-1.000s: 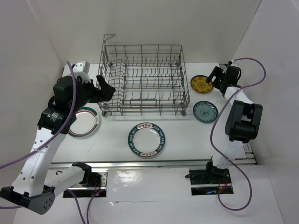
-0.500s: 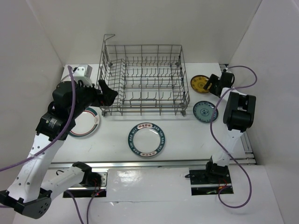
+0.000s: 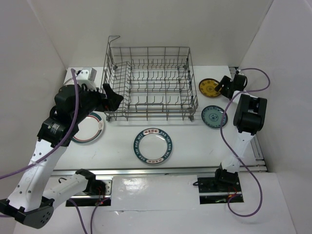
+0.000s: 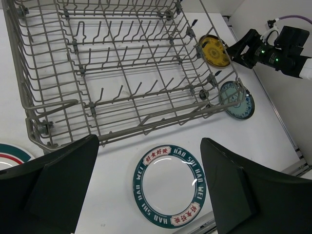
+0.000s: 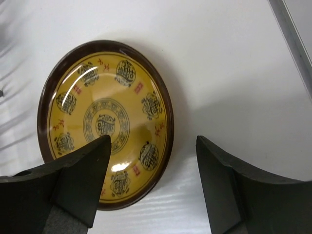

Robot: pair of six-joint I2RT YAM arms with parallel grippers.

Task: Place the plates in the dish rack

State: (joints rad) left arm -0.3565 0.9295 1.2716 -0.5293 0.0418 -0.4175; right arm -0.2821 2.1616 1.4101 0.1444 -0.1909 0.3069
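yellow plate dark-rimmed with medallions, grey dish rack

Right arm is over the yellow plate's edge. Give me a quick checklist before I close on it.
1. Right fingers open: ok.
2. Yellow plate rim shows in the gap between them: ok.
3. Fingers low enough to catch that rim: cannot tell.
4. Blue plate apart from the yellow one: ok.
5. Dish rack empty, slots free: ok.
6. Left fingers open, holding nothing: ok.
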